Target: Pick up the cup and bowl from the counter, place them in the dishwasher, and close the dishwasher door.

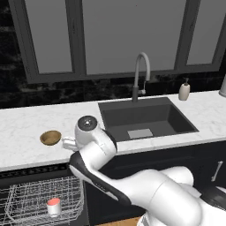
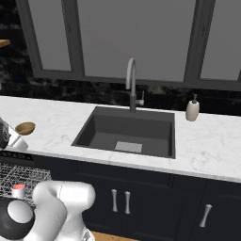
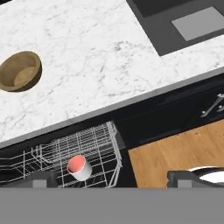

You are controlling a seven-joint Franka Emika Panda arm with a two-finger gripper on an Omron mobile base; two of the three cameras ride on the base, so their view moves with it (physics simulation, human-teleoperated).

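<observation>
The golden-brown bowl (image 1: 50, 137) (image 2: 25, 127) (image 3: 20, 71) sits upright on the white marble counter (image 1: 26, 126) (image 3: 87, 52), left of the sink. The white cup (image 1: 54, 206) (image 2: 19, 190) (image 3: 79, 167) with a red inside stands in the wire rack (image 1: 26, 198) (image 3: 96, 148) of the open dishwasher (image 1: 31, 171) under the counter. My gripper (image 3: 113, 177) (image 1: 67, 144) hangs over the counter's front edge, just right of the bowl and above the rack. It is open, with nothing between its fingers. The dishwasher door is folded down open, partly in view.
A dark inset sink (image 1: 145, 117) (image 2: 127, 132) with a curved faucet (image 1: 140, 75) lies to the right, and a beige soap dispenser (image 1: 184, 90) (image 2: 192, 110) stands behind it. Dark cabinets (image 2: 127, 202) run below the counter. Wood floor (image 3: 175, 153) shows beside the rack.
</observation>
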